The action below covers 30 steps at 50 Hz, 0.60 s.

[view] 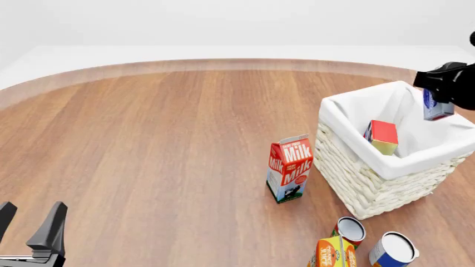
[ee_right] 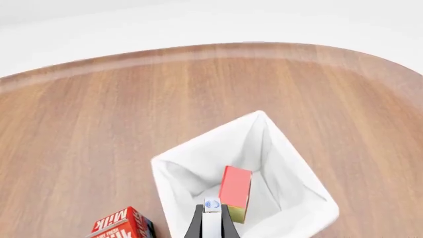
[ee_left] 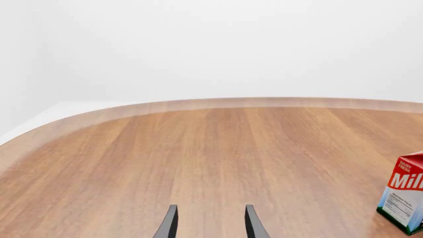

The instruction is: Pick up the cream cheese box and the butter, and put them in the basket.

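Up at the far right of the front view, the right gripper [view: 439,105] is clamped on the cream cheese box [view: 436,106], a small blue and white pack that hangs from its fingers over the basket's [view: 375,189] far right rim. The right wrist view shows the two dark fingers pressed close against the sides of that box [ee_right: 212,220], with only a narrow pale strip and a blue mark on its end visible between them; the rest of the pack is cut off by the picture's edge. Directly below and just ahead of this gripper lies the basket's white cloth liner [ee_right: 278,163], and inside it the butter [view: 381,136] leans tilted against the lining, red face up with a yellowish end showing; its lettering cannot be read. Beside the basket, on the side away from the right gripper, stands the milk carton [view: 290,168], upright on the table [view: 163,144]. Nearer the camera than the basket are two open tins [view: 393,250] and an orange-yellow carton [view: 332,253], all but the red tin partly cut off at the bottom edge.

The left gripper [view: 30,225] sits far off at the lower left, its jaws spread apart and holding nothing. In its wrist view the two fingertips [ee_left: 169,223] frame bare wood, with the milk carton half cropped off to one side.
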Tool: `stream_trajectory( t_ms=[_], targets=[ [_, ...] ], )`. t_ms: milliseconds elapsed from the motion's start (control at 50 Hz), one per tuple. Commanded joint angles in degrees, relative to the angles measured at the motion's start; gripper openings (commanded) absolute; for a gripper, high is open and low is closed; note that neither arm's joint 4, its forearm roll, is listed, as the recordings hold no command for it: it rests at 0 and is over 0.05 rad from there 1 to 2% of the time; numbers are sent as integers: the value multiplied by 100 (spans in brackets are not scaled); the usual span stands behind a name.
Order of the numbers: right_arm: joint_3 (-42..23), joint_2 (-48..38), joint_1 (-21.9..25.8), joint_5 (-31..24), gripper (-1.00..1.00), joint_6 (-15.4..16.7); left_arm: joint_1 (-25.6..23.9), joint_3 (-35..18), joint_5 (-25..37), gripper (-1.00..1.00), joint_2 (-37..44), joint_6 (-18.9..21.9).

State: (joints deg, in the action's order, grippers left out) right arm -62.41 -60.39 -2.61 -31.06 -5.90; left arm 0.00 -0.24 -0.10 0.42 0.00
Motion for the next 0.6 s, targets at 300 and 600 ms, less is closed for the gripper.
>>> stream_trajectory(
  t_ms=[300, 600],
  targets=[
    [168, -415, -89, 309, -100, 46, 0, 0, 0, 100, 0, 0],
    [398, -525, -193, 512, -100, 42, 0, 0, 0, 100, 0, 0]
  ],
)
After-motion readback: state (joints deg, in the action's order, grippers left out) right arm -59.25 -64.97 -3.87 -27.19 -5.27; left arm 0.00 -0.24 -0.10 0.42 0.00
